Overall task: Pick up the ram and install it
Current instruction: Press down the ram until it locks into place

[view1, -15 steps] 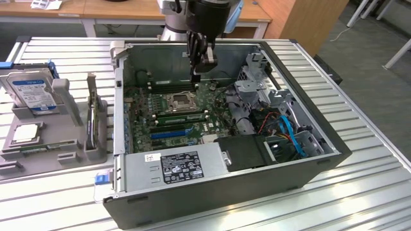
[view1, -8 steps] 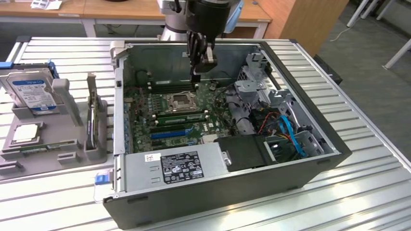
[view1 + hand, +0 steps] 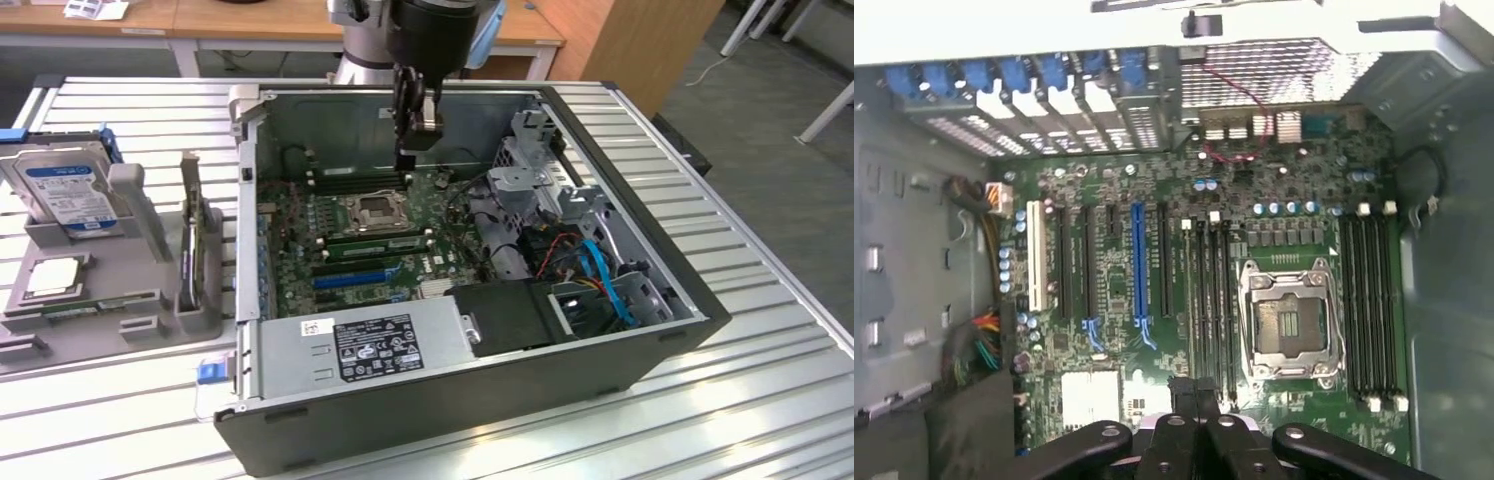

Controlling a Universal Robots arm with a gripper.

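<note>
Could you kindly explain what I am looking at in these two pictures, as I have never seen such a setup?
A robot arm works over an open computer case lying on a slatted metal table. The exterior view looks from outside; the wrist view looks down from the arm onto the green motherboard. The arm's end effector is shut and hangs above the board near the empty processor socket. I cannot tell whether it holds anything. A grey tray at the exterior view's left holds a hard drive and other parts.

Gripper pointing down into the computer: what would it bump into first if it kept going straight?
Probably the green motherboard, around the memory slots beside the processor socket. The gripper hangs above there with shut jaws; depth is unclear.
</note>
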